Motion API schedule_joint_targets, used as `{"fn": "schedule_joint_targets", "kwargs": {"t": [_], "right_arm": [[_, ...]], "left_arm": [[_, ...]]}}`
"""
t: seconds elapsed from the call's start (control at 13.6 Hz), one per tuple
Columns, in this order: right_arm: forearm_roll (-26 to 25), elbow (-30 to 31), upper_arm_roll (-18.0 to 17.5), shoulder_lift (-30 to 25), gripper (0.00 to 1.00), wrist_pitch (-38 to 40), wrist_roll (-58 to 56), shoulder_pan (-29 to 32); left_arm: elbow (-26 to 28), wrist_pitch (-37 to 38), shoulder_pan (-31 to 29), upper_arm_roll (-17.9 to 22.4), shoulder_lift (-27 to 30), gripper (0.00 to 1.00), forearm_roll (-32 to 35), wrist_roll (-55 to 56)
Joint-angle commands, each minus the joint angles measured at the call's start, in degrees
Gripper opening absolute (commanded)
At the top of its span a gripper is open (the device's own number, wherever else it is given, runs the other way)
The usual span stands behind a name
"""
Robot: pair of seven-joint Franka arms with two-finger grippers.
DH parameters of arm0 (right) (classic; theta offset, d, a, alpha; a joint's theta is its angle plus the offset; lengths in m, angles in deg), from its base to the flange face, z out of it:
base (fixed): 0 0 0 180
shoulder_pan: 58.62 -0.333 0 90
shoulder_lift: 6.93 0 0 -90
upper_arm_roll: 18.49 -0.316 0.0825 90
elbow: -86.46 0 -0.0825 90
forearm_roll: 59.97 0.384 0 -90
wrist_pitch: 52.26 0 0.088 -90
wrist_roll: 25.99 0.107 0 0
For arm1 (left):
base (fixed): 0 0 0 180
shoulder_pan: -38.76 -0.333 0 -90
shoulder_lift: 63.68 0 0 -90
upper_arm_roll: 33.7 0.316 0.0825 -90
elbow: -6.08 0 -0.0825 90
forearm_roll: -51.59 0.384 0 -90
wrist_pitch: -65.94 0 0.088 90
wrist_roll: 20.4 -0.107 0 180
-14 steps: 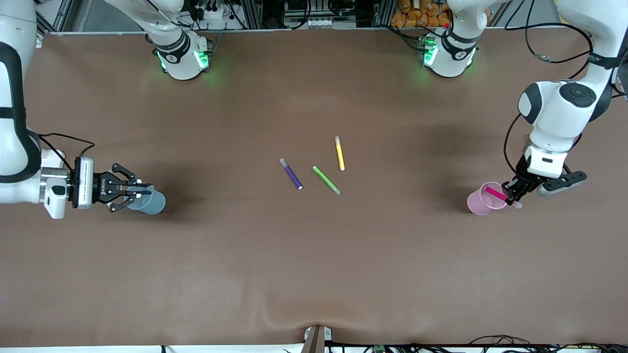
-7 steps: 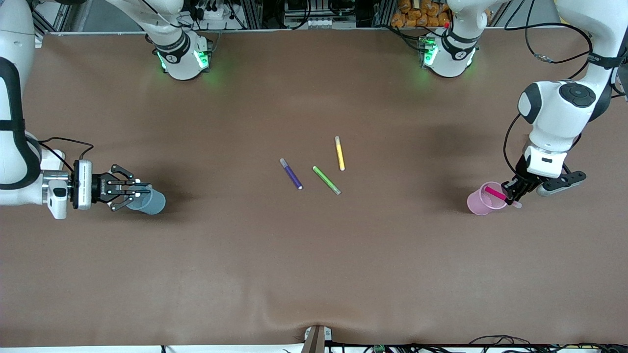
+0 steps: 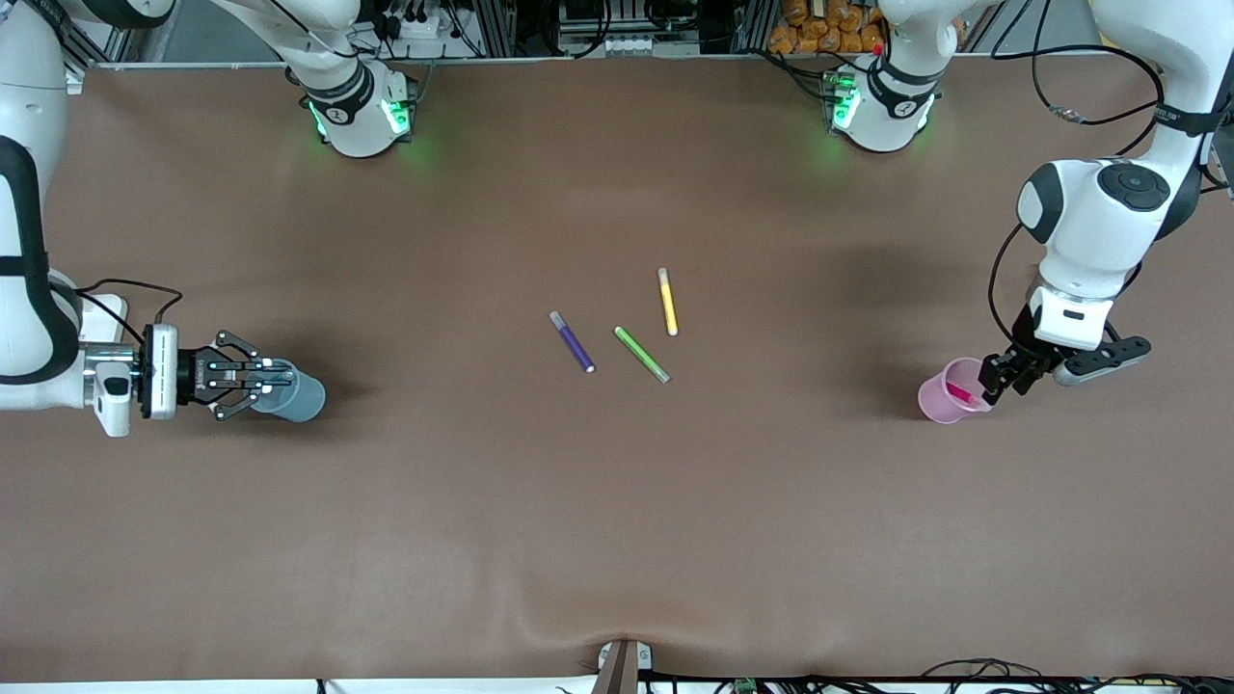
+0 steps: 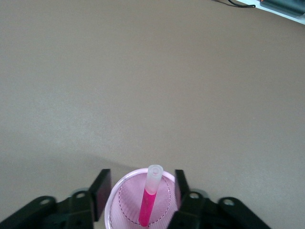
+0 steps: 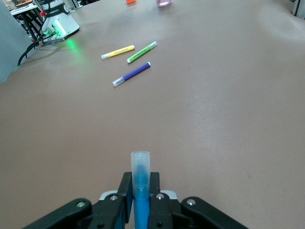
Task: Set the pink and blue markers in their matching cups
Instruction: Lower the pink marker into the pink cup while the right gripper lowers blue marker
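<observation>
While right pincer (image 3: 253, 379) clenched blue marker (image 5: 140, 191) over blue cup (image 3: 294, 393) | left pincer (image 3: 1003, 379) released, pink marker (image 4: 149, 196) in pink cup (image 3: 940, 397) | risk: tilted drop tipping the cup.

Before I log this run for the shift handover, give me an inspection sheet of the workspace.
Surface: brown table.
Job's things: pink marker stands in the pink cup, pale end up; blue marker is gripped over the blue cup.
Clutter: purple marker, green marker and yellow marker lie mid-table.
Grippers: left hand open astride the pink cup; right hand shut on the blue marker.
Cables: black cables on both arms.
Surroundings: arm bases glow green.
</observation>
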Motion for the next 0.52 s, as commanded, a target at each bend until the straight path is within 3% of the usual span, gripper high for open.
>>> {"fn": "schedule_joint_targets", "kwargs": {"t": [0.0,0.22,0.44], "right_arm": [[0.75,-1.64,-0.77,0.24,1.00,0.70,0.27,1.83],[0.31,-4.62,-0.60,-0.37,1.00,0.78,4.98,1.57],[-5.82,-8.31,-0.59,-2.21,1.00,0.25,15.61,1.30]], "left_arm": [[-1.36,0.17,-0.70,-0.29,0.90,1.00,1.41,-1.20],[-6.53,9.54,-0.79,-0.28,2.05,1.00,1.50,-2.78],[-12.34,21.50,-0.70,-0.37,3.45,1.00,1.59,-4.72]]}}
